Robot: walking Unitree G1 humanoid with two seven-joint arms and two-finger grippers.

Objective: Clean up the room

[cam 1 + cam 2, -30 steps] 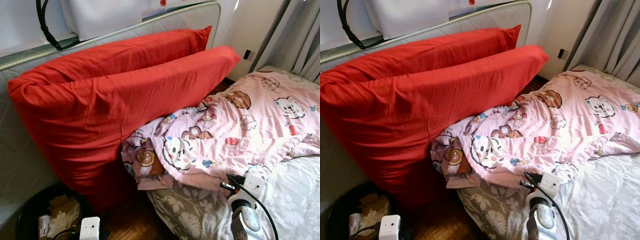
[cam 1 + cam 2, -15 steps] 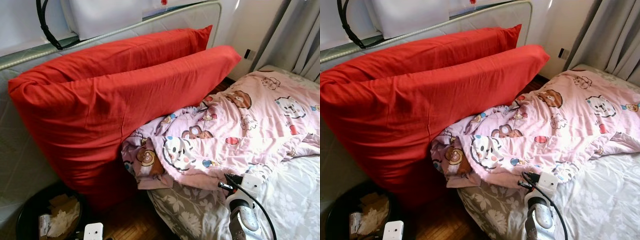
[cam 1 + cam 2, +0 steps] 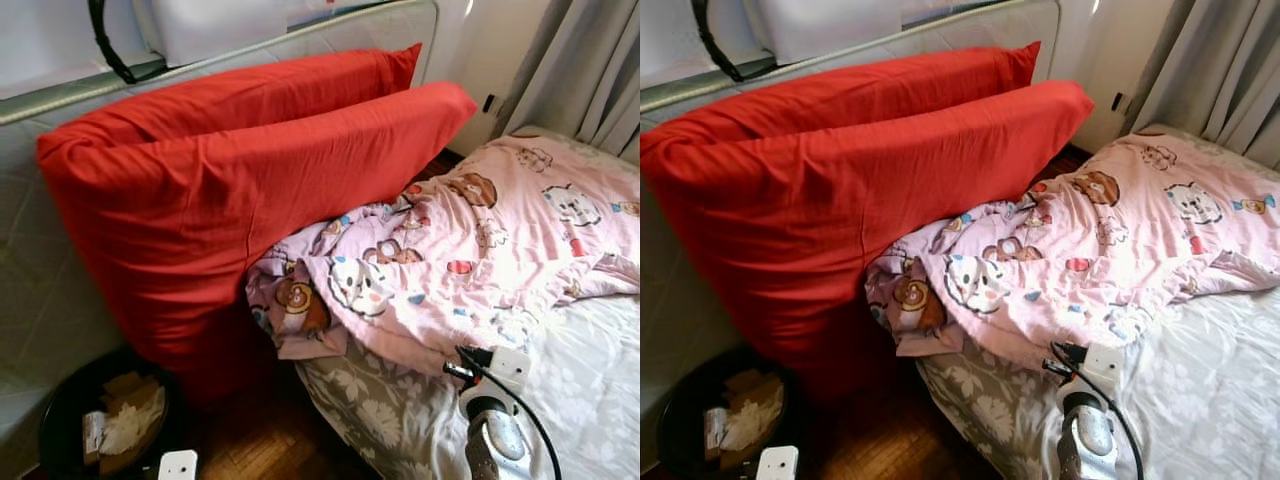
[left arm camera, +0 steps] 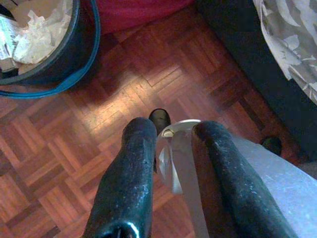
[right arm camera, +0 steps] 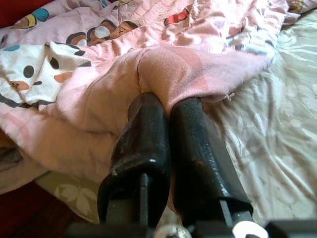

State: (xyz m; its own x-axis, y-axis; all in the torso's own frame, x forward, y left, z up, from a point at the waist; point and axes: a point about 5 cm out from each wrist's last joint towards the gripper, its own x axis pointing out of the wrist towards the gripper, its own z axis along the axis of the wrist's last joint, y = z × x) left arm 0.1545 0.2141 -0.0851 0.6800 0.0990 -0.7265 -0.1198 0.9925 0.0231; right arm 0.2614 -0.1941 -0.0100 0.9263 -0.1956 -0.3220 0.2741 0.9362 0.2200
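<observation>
Hanging low on my left, my left tool [image 4: 171,163] points down at the parquet floor [image 4: 64,163], its two black fingers [image 4: 130,183] spread apart with nothing between them. Near it on the floor sits a dark round bin [image 3: 75,420] holding crumpled paper and cardboard scraps. Just beside the bin, one big red cushion [image 3: 240,190], folded over on itself, leans against a quilted upright mattress [image 3: 40,290]. Against the foot of the red cushion lies the bunched edge of the pink cartoon-print blanket [image 3: 470,250], which spreads rumpled across the bed toward the grey curtains [image 3: 590,70]. Under it shows a grey floral sheet [image 3: 380,410], with a paler sheet [image 3: 600,380] further right. My right tool [image 5: 166,148] is over the bed's near edge, its fingers [image 5: 198,153] pressed together side by side, their tips touching a fold of the blanket; whether any cloth is pinched between them I cannot tell.
</observation>
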